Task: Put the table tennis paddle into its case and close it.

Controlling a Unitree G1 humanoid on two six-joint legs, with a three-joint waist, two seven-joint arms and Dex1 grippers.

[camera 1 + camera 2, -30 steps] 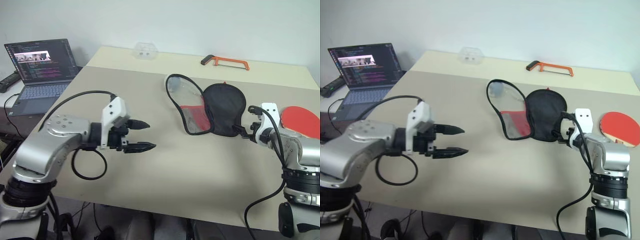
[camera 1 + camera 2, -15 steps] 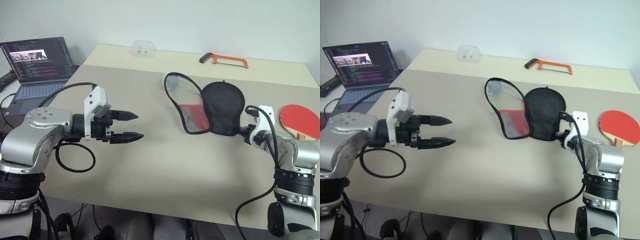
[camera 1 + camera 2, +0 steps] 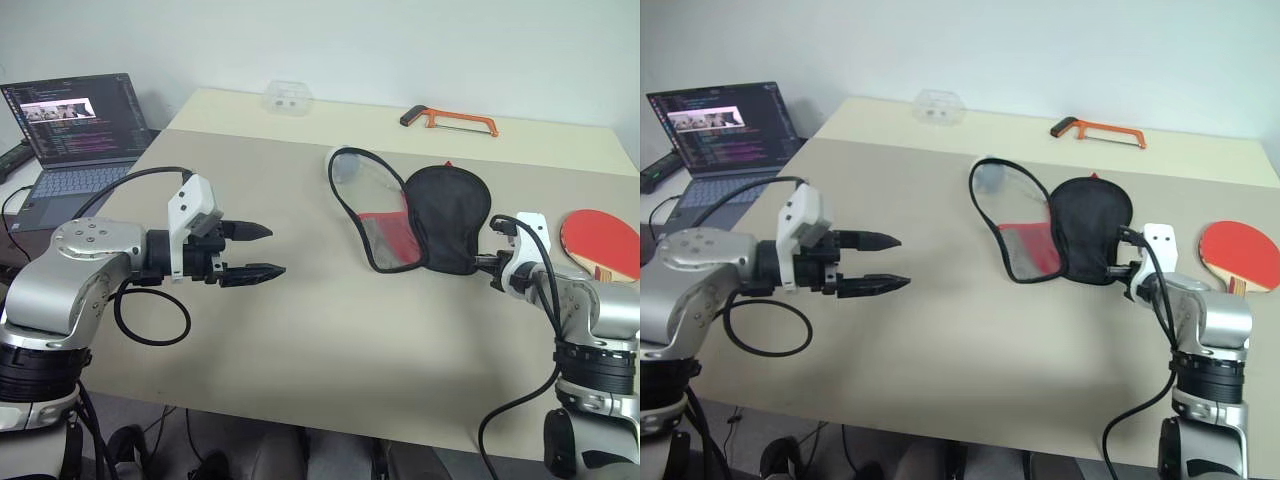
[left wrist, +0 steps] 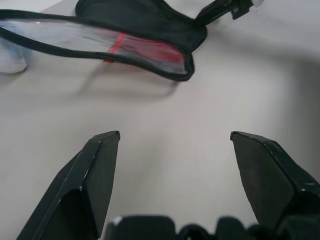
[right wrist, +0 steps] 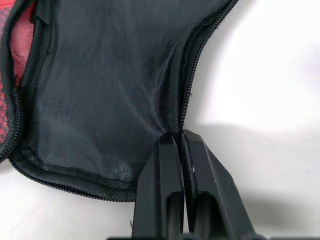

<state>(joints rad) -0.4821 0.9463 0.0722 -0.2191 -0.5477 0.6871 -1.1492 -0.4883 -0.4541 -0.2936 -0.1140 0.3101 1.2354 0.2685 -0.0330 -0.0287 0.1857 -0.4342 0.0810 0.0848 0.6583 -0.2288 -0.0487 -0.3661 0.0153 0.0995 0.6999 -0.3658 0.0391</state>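
The case (image 3: pixel 448 215) lies unzipped in the middle of the table, its black half flat and its red mesh flap (image 3: pixel 372 205) standing open to the left. My right gripper (image 5: pixel 181 137) is shut on the case's near zip edge (image 5: pixel 175 107), at the black half's right rim. The table tennis paddle (image 3: pixel 603 240) rests red face up at the table's right edge, just beyond my right arm. Well to the left of the case, my left gripper (image 3: pixel 262 250) hovers open over the table, nothing between its fingers (image 4: pixel 102 155).
An open laptop (image 3: pixel 75 125) stands on a lower surface at the left. On the pale table behind lie an orange hacksaw (image 3: pixel 450 121) and a clear plastic box (image 3: pixel 288 97). Bare tabletop (image 3: pixel 320 310) stretches between my two arms.
My right gripper has shut on the case's zip edge without shifting. My left gripper drifted slightly left, still open. The view itself shifted a little.
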